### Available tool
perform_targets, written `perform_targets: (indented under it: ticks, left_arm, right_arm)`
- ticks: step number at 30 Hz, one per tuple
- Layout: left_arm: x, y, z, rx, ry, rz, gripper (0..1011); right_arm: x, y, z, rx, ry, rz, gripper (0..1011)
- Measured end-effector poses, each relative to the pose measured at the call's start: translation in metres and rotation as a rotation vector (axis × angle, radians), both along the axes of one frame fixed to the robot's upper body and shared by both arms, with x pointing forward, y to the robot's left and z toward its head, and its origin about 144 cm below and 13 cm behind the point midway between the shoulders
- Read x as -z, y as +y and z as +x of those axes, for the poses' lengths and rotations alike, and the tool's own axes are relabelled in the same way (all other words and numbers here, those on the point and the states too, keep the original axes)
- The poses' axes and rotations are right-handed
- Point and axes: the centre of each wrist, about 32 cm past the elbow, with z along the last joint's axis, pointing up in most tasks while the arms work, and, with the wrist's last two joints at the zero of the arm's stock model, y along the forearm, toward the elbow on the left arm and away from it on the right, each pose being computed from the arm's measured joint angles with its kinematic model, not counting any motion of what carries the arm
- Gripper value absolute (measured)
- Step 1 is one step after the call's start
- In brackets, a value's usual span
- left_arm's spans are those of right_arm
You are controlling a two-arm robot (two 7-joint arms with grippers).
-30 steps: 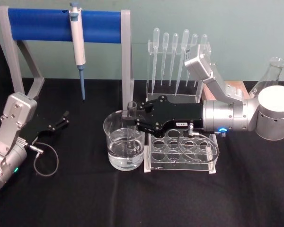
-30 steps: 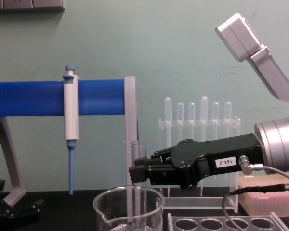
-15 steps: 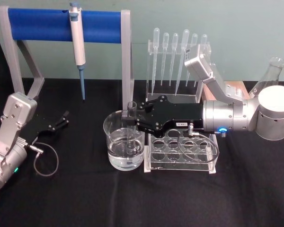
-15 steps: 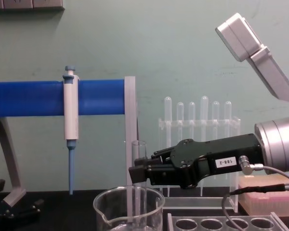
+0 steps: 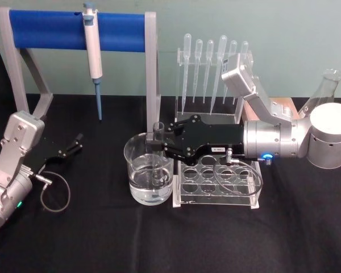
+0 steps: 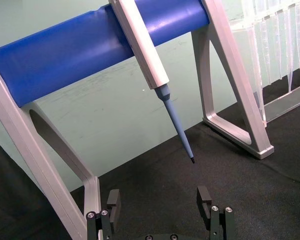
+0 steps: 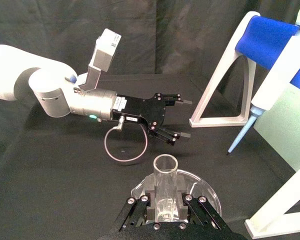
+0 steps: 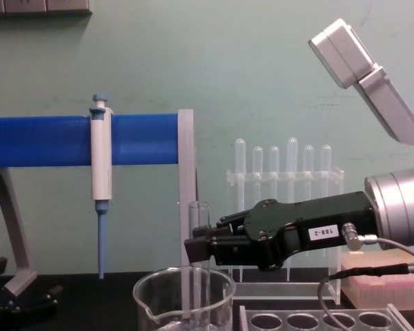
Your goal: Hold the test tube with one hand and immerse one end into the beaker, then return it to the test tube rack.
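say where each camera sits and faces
Head: high, looking down; right gripper holds the test tube in the beaker, left gripper parked left.
Chest: low, looking across; right gripper enters from the right.
Left wrist: left arm, facing the micropipette past its open fingers.
Right wrist: right arm, looking over the test tube toward the left gripper.
Shared: head and chest both show the test tube in the beaker.

The setting is a laboratory bench. A glass beaker [image 5: 149,176] of clear liquid stands on a black-covered table [image 5: 159,244]. Just right of it sits a clear tube rack [image 5: 216,186], behind that a row of plastic pipettes [image 5: 210,62], and behind-left a micropipette [image 5: 92,51] hangs on a blue-barred stand [image 5: 45,29]. Far right of the beaker is what seems a conical flask [image 5: 325,85], partly hidden.
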Motion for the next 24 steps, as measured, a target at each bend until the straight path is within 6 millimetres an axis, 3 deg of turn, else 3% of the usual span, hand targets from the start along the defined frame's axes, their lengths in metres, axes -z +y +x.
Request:
perform_targets:
  ticks: [16,24]
  left_arm:
    - [0.000,0.000,0.000,0.000,0.000,0.000,1000]
    - [0.000,0.000,0.000,0.000,0.000,0.000,1000]
  right_arm:
    - [0.000,0.000,-0.001,-0.001,-0.003,0.001,236]
    - [-0.016,-0.002,-0.002,0.007,-0.052,0.021,236]
